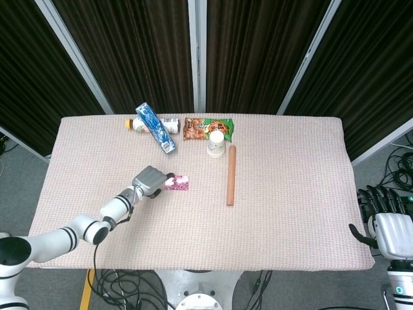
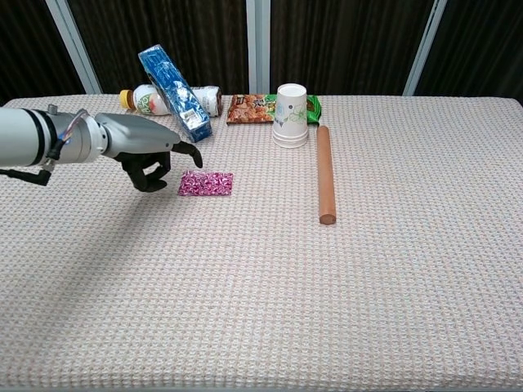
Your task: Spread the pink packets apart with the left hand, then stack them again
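table [image 1: 290, 194] | pink packets [image 2: 206, 183] long axis left-right | left hand [image 2: 151, 152] beside

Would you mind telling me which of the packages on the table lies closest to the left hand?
The pink packets, right beside the left hand; the blue box and the snack bag sit further back.

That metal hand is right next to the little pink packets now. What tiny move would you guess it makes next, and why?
Probably a short reach further toward the pink packets, lowering the fingertips onto the top one. The left hand hangs just beside the pile, one finger pointing over its near edge, and seems not to touch it yet. The packets lie in one neat pile, so spreading has not begun.
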Controlling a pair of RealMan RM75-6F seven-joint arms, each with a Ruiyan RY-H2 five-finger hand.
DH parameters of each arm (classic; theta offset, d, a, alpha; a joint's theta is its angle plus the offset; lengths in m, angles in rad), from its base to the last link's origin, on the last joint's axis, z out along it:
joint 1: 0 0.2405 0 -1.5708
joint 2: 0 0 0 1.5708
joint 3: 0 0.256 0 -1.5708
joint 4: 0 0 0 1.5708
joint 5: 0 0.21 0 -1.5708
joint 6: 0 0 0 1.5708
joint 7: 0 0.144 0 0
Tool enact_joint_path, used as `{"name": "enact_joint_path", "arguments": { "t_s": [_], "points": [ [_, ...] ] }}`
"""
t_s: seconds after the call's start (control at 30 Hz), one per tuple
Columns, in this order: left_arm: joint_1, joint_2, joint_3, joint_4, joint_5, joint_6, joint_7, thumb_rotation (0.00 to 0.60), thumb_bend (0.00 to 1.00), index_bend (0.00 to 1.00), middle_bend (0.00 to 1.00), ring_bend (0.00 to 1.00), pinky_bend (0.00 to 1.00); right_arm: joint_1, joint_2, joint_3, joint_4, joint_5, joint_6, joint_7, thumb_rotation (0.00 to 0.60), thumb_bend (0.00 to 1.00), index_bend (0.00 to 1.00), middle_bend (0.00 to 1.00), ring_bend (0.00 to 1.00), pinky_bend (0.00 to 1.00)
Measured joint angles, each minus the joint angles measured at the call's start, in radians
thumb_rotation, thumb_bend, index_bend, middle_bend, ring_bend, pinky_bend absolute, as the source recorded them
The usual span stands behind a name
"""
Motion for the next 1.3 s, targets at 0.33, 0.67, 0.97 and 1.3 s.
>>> {"name": "enact_joint_path", "arguments": {
  "t_s": [0.33, 0.67, 0.97, 1.3],
  "points": [
    [-0.056, -0.051, 0.022, 0.058, -0.077, -0.04, 0.038, 0.6, 0.53, 0.22, 0.84, 0.83, 0.96, -0.005, 0.007, 0.001, 0.002, 0.014, -0.001, 0.007, 0.497, 0.16, 0.14, 0.09, 0.0, 0.0],
    [-0.08, -0.028, 0.064, 0.005, -0.138, -0.045, 0.09, 0.6, 0.53, 0.22, 0.84, 0.84, 0.95, -0.006, 0.006, -0.001, 0.003, 0.012, -0.001, 0.012, 0.499, 0.16, 0.13, 0.09, 0.0, 0.0],
    [-0.111, 0.02, 0.122, -0.12, -0.267, -0.006, 0.182, 0.6, 0.53, 0.22, 0.84, 0.84, 0.94, -0.01, 0.007, -0.004, 0.004, 0.003, 0.006, 0.02, 0.499, 0.16, 0.13, 0.09, 0.0, 0.0],
    [-0.16, 0.059, 0.196, -0.264, -0.421, 0.084, 0.301, 0.6, 0.53, 0.22, 0.83, 0.84, 0.94, -0.016, 0.007, -0.007, 0.008, -0.005, 0.017, 0.031, 0.5, 0.16, 0.14, 0.09, 0.0, 0.0]
  ]
}}
